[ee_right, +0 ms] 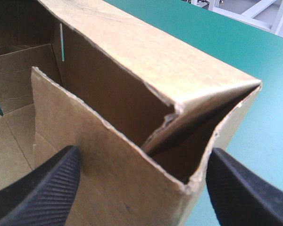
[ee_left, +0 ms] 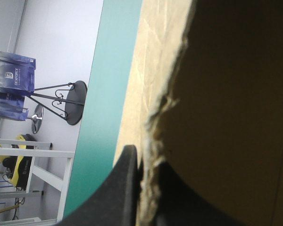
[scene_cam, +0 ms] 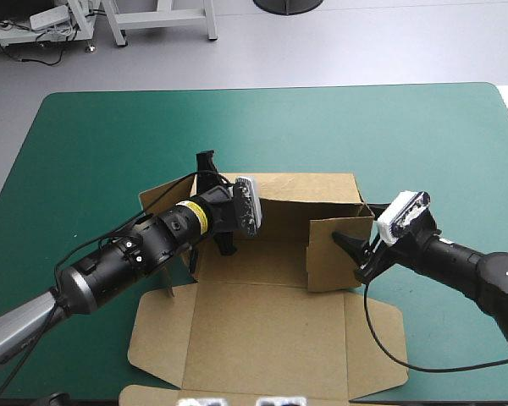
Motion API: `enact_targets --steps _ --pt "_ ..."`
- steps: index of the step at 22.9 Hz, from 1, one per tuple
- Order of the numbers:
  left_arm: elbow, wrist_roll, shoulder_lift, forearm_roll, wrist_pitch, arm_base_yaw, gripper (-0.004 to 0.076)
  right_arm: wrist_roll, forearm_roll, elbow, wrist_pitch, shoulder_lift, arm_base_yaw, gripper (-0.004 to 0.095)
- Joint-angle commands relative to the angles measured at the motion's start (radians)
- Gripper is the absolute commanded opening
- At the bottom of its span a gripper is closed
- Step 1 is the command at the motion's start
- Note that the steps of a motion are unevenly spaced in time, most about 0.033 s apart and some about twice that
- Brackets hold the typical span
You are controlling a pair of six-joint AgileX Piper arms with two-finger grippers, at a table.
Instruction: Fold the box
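Nearest the high camera lies the lid (scene_cam: 267, 338) of the brown box (scene_cam: 262, 271), flat on the teal-green worktop (scene_cam: 406, 127). Its side tabs are spread and its front strip reaches the worktop's near edge. The box sits about the middle of the worktop as a half-built open tray. Beyond the lid comes the bare floor panel, and beyond that the rear wall (scene_cam: 309, 188) stands upright. At the box's right rear corner a raised panel (scene_cam: 339, 254) stands angled in over the floor. At the box's left rear corner a flap (scene_cam: 165, 199) sticks outward.

The left claw (ee_left: 142, 165) is at the box's left side, clamped on the board. In the left wrist view the ragged edge of the sheet runs up between the black fingers (ee_left: 125, 183). One is on the outer face and the other in shadow on the inner face, with only the sheet's thickness between them.

The right claw (ee_right: 142, 157) is at the box's right rear corner, its fingers (ee_right: 42, 193) wide apart, one to each side of the corner. Between them the right wrist view shows the raised panel meeting the rear wall, whose top edge is doubled over, with a dark wedge-shaped gap inside the corner. Whether either finger touches the board there cannot be told.
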Motion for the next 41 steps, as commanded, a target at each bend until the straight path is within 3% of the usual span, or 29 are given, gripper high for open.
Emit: enact_targets --steps 1,4,6,13,18,23,26,30,34,41 --pt "-0.015 -0.272 0.004 0.199 0.127 -0.036 -0.0003 -0.006 0.036 -0.034 -0.046 0.001 0.057 0.0664" --pt "-0.015 -0.411 0.015 0.324 0.148 -0.078 -0.0003 -0.006 0.01 -0.034 -0.125 0.001 0.117 0.0618" --pt "-0.015 -0.413 0.015 0.326 0.139 -0.095 -0.0003 0.016 -0.024 -0.034 -0.17 0.001 0.129 0.0552" --pt "-0.013 -0.409 0.015 0.313 0.145 -0.097 -0.0002 0.102 -0.095 -0.034 -0.17 0.001 0.129 0.0426" --pt "-0.013 -0.4 0.015 0.31 0.126 -0.106 -0.0002 0.095 -0.092 -0.034 -0.069 0.009 0.129 0.0193" --pt "-0.013 -0.391 0.015 0.301 0.117 -0.13 -0.0002 0.092 -0.071 -0.034 -0.007 0.061 0.129 0.0123" --pt "-0.013 -0.32 0.015 0.228 0.143 -0.138 -0.0002 0.037 -0.006 -0.034 0.094 0.091 0.129 -0.0015" --pt "-0.013 -0.293 0.015 0.194 0.138 -0.138 -0.0002 0.034 0.003 -0.038 0.09 0.091 0.129 -0.0014" --pt "-0.013 -0.293 -0.007 0.14 0.108 -0.163 0.0007 0.044 -0.004 -0.042 -0.018 0.091 0.129 -0.0015" --pt "-0.103 -0.3 -0.052 0.019 0.208 -0.218 0.0226 0.097 -0.062 -0.1 -0.13 0.091 0.129 -0.0021"
